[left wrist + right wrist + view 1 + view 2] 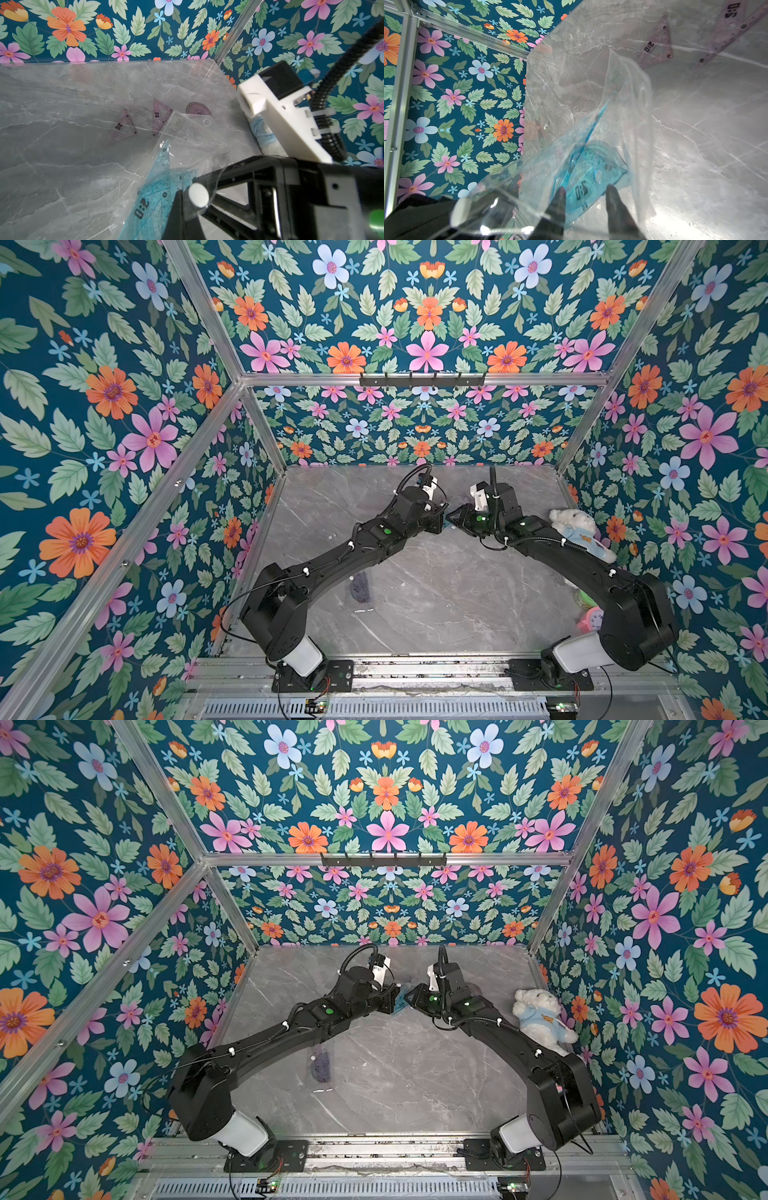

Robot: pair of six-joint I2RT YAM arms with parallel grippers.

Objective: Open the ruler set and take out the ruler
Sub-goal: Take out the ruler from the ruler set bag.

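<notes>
Grey marble counter (415, 614), floral booth: clear ruler-set pouch (623, 104) held aloft, toward mid-counter from the teddy bear (577, 531).
With the left pincer (179, 204) clamping its flap, the right pincer (586, 190), parted, straddles the blue protractor (583, 176) inside: pinch squarely, pull straight out.

Teal rulers (158, 199), grey marble table (62, 166), floral walls (104, 406)

In both top views the wrists (446, 986) hide most of the clear pouch (395, 1005). The right arm (552, 549) covers part of the teddy bear (575, 526) and nearly all of a green thing (584, 598) and a pink thing (592, 620). A purple set square (735, 22) runs off the right wrist view.
</notes>
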